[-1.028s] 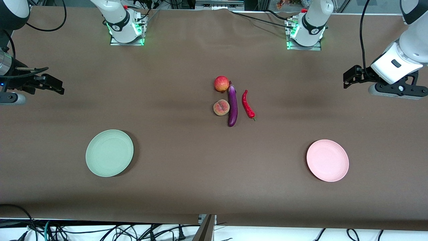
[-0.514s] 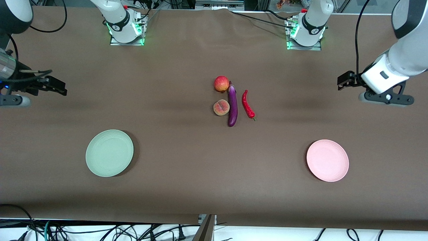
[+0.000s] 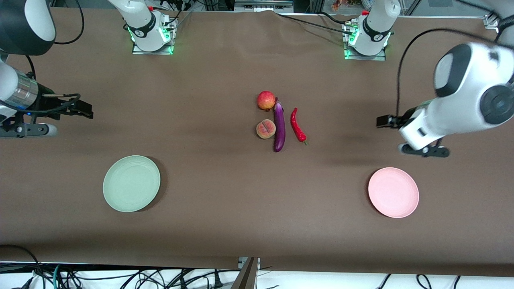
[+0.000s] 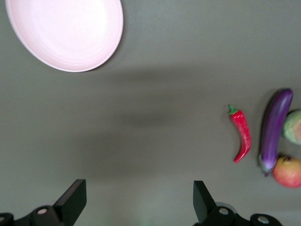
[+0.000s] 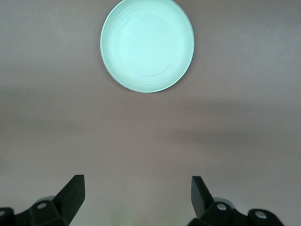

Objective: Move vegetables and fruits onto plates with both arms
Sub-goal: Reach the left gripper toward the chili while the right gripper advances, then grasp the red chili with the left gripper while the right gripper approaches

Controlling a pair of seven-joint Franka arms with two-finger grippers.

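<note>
The red-yellow apple (image 3: 266,100), the peach (image 3: 265,129), the purple eggplant (image 3: 279,128) and the red chili (image 3: 298,126) lie close together mid-table. The green plate (image 3: 131,183) is toward the right arm's end and the pink plate (image 3: 393,192) toward the left arm's end; both are empty. My left gripper (image 3: 382,121) is open and empty over bare table between the chili and the pink plate. Its wrist view shows the gripper (image 4: 139,200), pink plate (image 4: 66,28), chili (image 4: 241,139), eggplant (image 4: 274,129), peach (image 4: 294,127) and apple (image 4: 288,172). My right gripper (image 3: 86,110) is open and empty over bare table at its end. Its wrist view shows the gripper (image 5: 136,195) and green plate (image 5: 147,44).
The brown table cover (image 3: 225,200) spreads wide around the plates and produce. The two arm bases (image 3: 150,34) stand along the edge farthest from the front camera. Cables hang below the table edge nearest that camera.
My left arm has swung in from its end of the table toward the produce and the pink plate. My right gripper has moved a little toward the middle. The produce and plates have not moved.
</note>
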